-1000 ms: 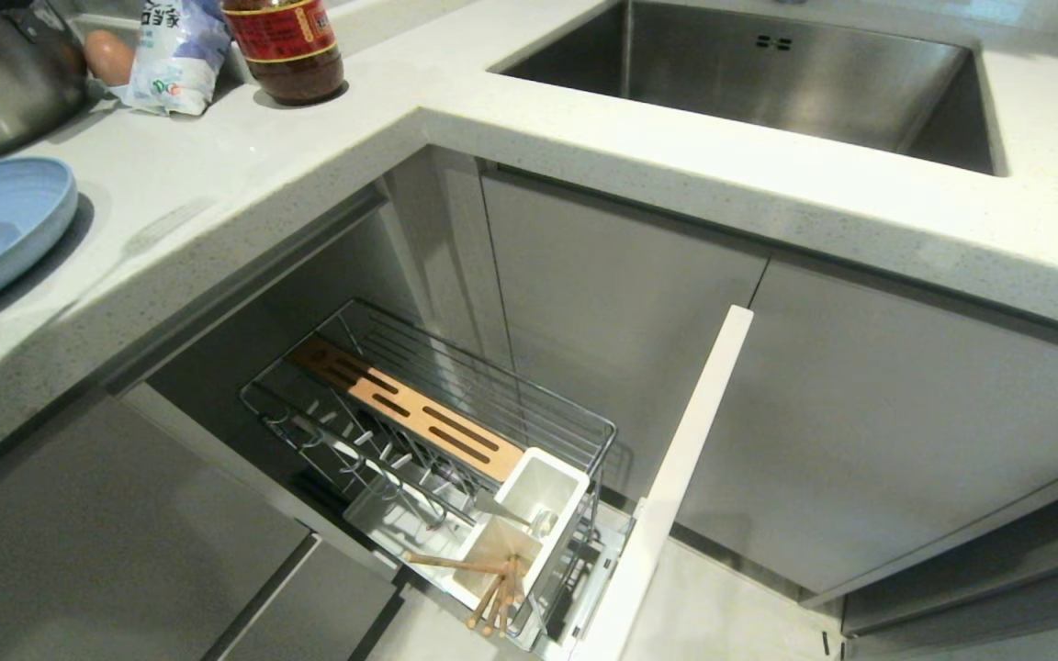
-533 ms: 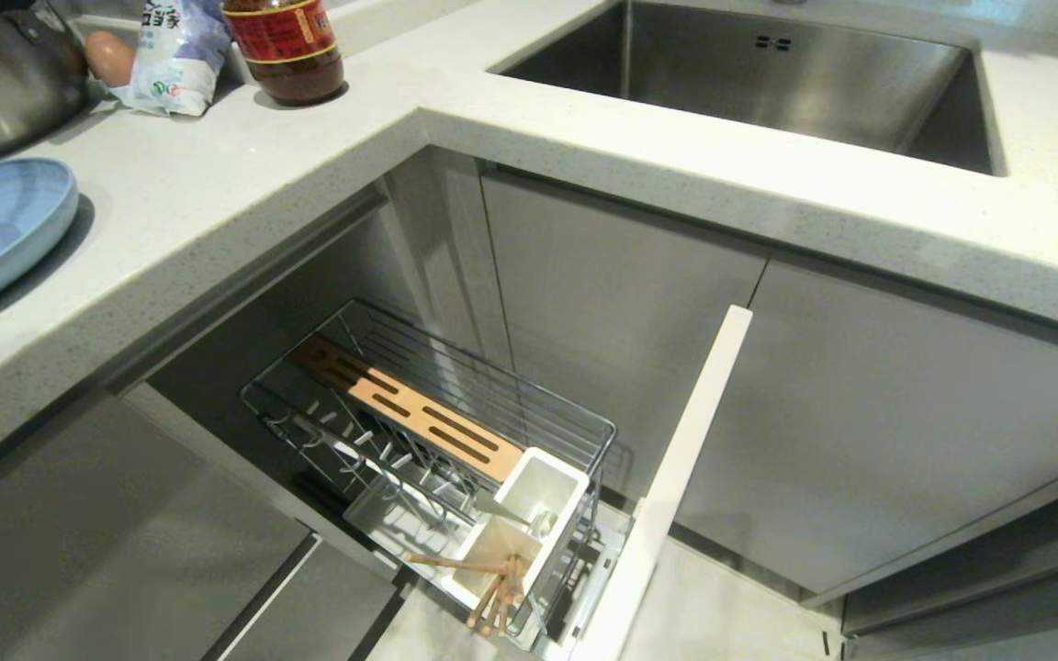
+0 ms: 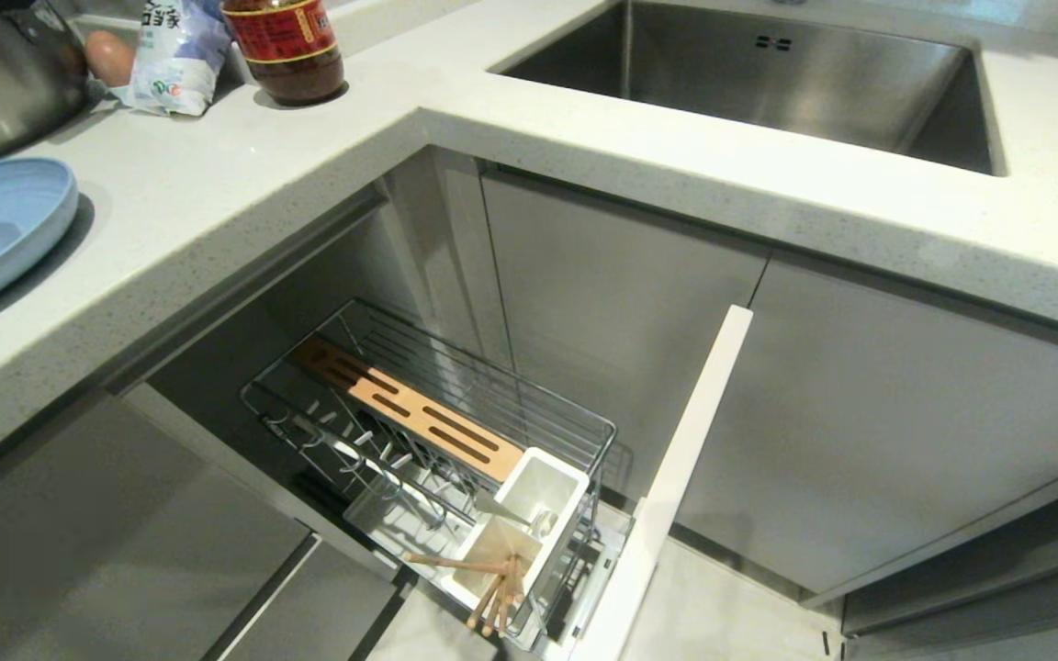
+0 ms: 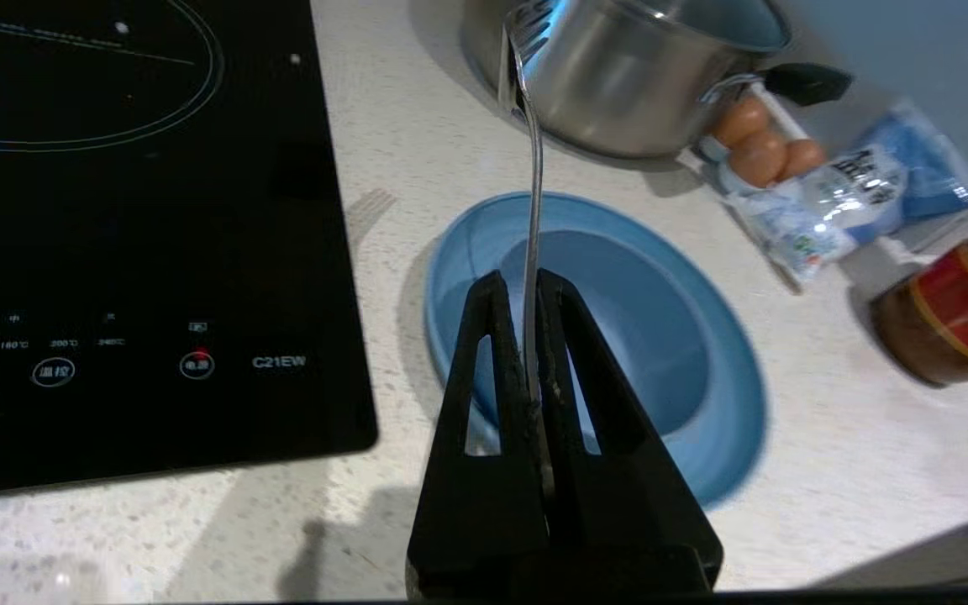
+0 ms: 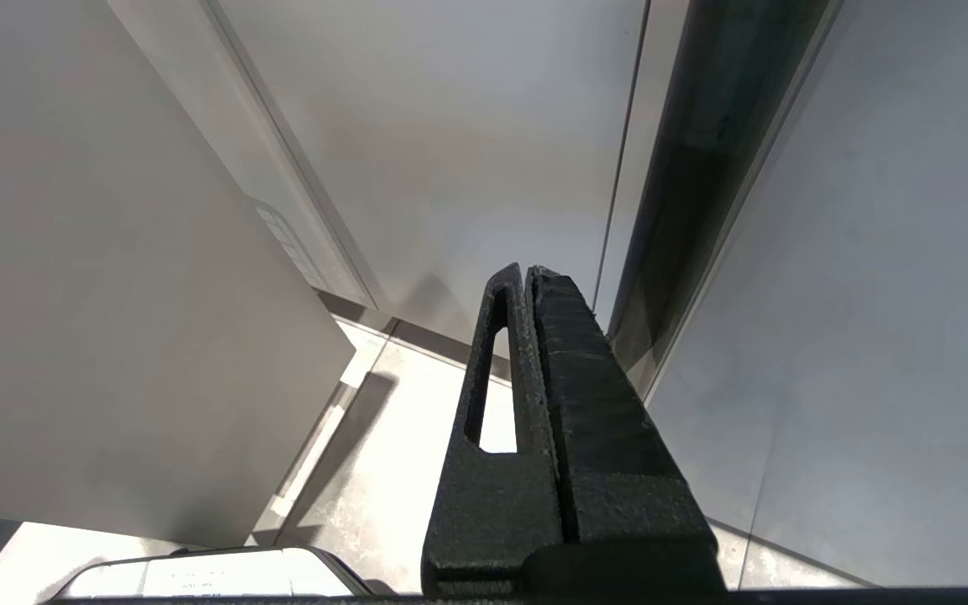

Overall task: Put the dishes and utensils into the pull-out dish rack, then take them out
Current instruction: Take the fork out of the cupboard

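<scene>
Fingers (image 4: 528,290) of left gripper (image 4: 526,286) pinch what looks like fork (image 4: 532,218) above plate (image 4: 702,403).

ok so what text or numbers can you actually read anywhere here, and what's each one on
"C21EW" on the black cooktop, by its buttons.
"200°C" and "240°C" above the buttons on the same panel; the marks beside them and the button symbols are too small to read.
White bag: dark print, too blurred to read.
Jar with a red label: print too small to read.
Nothing readable in the right wrist view.
</scene>
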